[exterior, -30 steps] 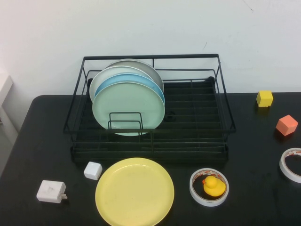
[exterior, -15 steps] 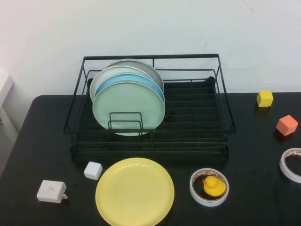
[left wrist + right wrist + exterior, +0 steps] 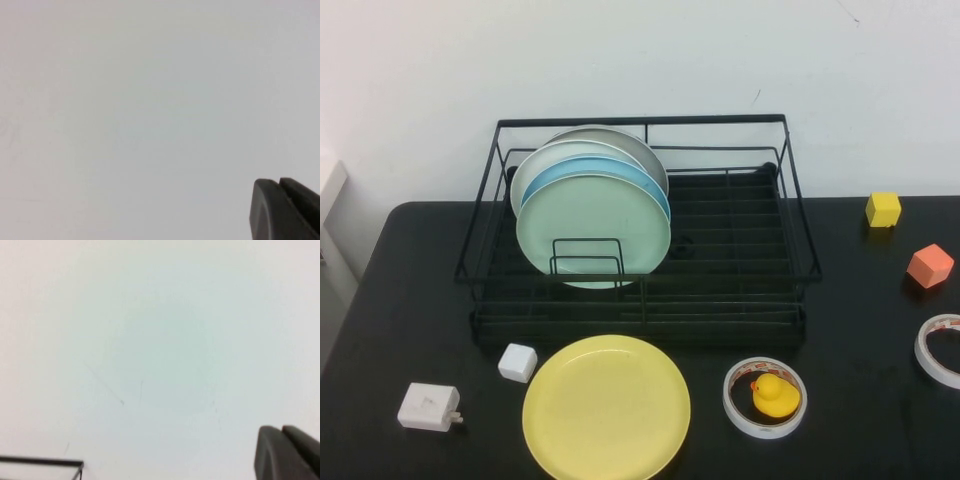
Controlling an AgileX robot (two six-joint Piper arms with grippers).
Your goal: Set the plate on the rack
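The pale-yellow plate lies flat on the black table in front of the rack, near the front edge. The black wire rack stands at the back; on its left side several plates lean upright, a pale-green plate in front and a light-blue plate behind it. Neither arm shows in the high view. My left gripper is shut and empty, facing the white wall. My right gripper is shut and empty, also facing the wall, with a top corner of the rack at the picture's edge.
A white cube and a white charger lie left of the yellow plate. A tape roll with a rubber duck inside lies to its right. A yellow block, an orange block and another tape roll sit at the right.
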